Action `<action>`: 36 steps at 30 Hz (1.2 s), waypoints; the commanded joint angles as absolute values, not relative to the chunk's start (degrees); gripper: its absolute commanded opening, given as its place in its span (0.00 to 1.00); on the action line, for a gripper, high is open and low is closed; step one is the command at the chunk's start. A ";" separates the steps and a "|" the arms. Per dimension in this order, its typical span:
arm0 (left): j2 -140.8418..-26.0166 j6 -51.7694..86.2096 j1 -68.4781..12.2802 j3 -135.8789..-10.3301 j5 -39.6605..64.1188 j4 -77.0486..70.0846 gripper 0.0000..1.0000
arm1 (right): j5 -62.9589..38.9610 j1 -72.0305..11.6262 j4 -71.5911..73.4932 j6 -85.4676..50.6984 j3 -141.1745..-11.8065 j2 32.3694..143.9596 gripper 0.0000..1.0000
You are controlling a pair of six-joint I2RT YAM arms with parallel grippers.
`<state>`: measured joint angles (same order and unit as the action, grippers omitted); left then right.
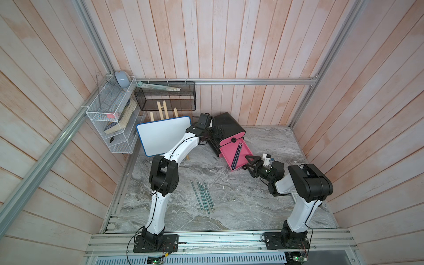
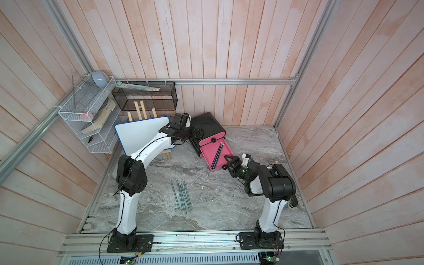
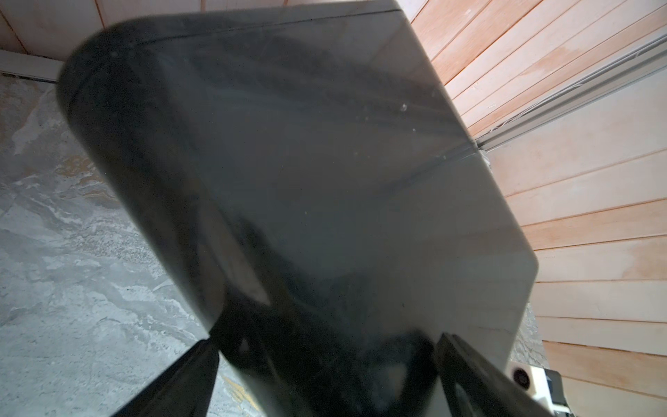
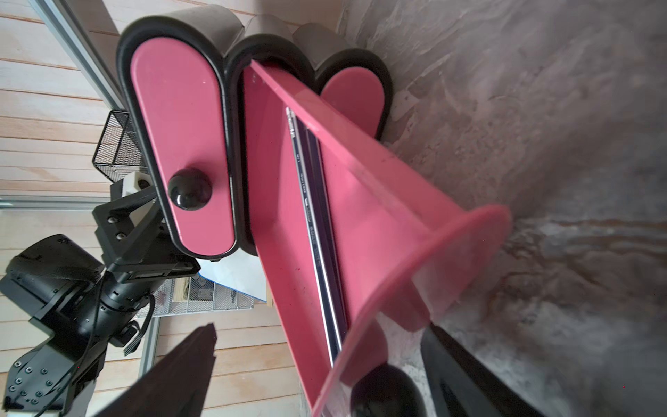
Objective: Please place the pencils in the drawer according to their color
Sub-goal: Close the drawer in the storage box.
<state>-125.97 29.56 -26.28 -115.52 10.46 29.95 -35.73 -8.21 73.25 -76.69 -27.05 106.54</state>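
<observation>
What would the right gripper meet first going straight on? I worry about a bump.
Most likely the round black knob of the pulled-out pink drawer: the open right gripper points at it, fingers to either side.

Several green pencils (image 1: 202,195) lie on the table; three black pencils (image 1: 237,155) in one open drawer (image 1: 243,152).

White arm links (image 1: 158,206), black joints (image 1: 164,175) — thin black cables.

Pencils (image 1: 237,154) lie in the pulled-out drawer (image 1: 245,152).
</observation>
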 commanded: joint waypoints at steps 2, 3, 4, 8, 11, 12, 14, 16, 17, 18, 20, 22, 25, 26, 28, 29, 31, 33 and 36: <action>-128.43 26.83 -27.76 -112.47 11.16 38.32 1.00 | -36.65 -9.68 70.95 -75.92 -31.05 102.28 0.91; -128.41 26.81 -27.77 -112.41 11.14 38.32 0.99 | -36.63 -9.82 69.73 -75.47 -31.68 101.78 0.90; -128.45 26.73 -27.82 -112.42 11.15 38.29 1.00 | -36.31 -10.09 68.16 -74.75 -32.43 101.27 0.90; -128.47 26.63 -27.92 -112.17 11.28 38.24 1.00 | -35.06 -10.70 62.74 -72.78 -36.82 102.50 0.90; -128.41 26.80 -28.12 -111.59 11.38 37.92 1.00 | -34.63 -11.28 62.67 -74.03 -41.25 106.34 0.90; -128.35 26.82 -28.14 -111.40 11.43 37.78 1.00 | -34.39 -11.54 62.72 -74.45 -42.59 107.52 0.90; -128.33 26.90 -28.45 -110.99 11.58 37.59 1.00 | -34.21 -12.24 62.22 -75.09 -46.27 110.51 0.89; -128.27 26.94 -28.70 -110.66 11.58 37.48 1.00 | -33.68 -12.80 61.53 -75.54 -49.19 112.63 0.89; -128.26 27.01 -28.81 -110.48 11.55 37.27 1.00 | -33.38 -13.13 61.67 -75.99 -50.40 113.66 0.89; -128.25 26.99 -28.88 -110.25 11.59 37.19 1.00 | -33.25 -13.34 61.70 -76.26 -51.42 114.38 0.89; -128.18 27.22 -29.08 -110.10 11.68 37.05 1.00 | -33.62 -13.63 62.27 -76.70 -52.72 115.37 0.89; -128.11 27.24 -29.18 -109.95 11.69 36.96 1.00 | -33.67 -13.56 63.71 -77.05 -51.56 114.62 0.89; -128.05 27.24 -29.25 -109.83 11.82 36.66 1.00 | -33.32 -12.97 64.62 -76.64 -47.28 111.49 0.90; -128.09 27.16 -29.24 -109.92 11.95 36.63 1.00 | -33.25 -12.72 65.55 -76.72 -45.36 110.37 0.90; -128.09 27.18 -29.21 -110.13 12.04 36.57 1.00 | -33.39 -12.00 67.07 -77.02 -41.84 108.58 0.89; -128.13 27.01 -29.27 -110.13 12.09 36.56 1.00 | -33.31 -11.63 67.83 -77.15 -40.29 107.85 0.87; -128.07 26.83 -29.27 -110.29 12.13 36.56 1.00 | -33.45 -10.97 68.92 -77.09 -37.87 107.10 0.80; -128.22 26.67 -29.25 -110.46 12.05 36.56 1.00 | -33.64 -10.49 69.72 -77.23 -36.91 107.34 0.58; -128.23 26.54 -29.27 -110.57 12.14 36.69 1.00 | -33.61 -10.24 71.49 -78.41 -36.80 108.77 0.06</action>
